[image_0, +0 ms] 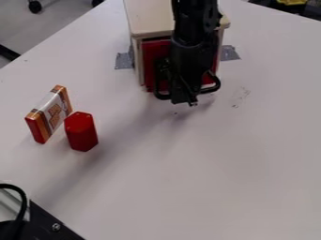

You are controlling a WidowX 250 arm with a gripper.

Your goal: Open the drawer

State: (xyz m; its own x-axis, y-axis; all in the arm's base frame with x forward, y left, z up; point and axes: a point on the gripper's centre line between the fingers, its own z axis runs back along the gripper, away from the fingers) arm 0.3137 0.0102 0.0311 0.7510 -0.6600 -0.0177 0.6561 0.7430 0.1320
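Observation:
The black gripper (184,99) hangs pointing down in front of the drawer, in the upper middle of the camera view. It overlaps the middle of the drawer's black handle (212,86), whose curved ends show on both sides of it. Whether gripper and handle touch, I cannot tell. The drawer's red front (150,61) is set in a pale wooden cabinet (145,18), partly hidden behind the arm. How far the drawer stands out of the cabinet is hard to tell.
A white, orange and red box (53,112) stands on the white table (213,178) at left, beside a red hexagonal block (81,132). Grey tape (124,60) lies by the cabinet's base. Black equipment with a cable (47,225) occupies the lower left corner.

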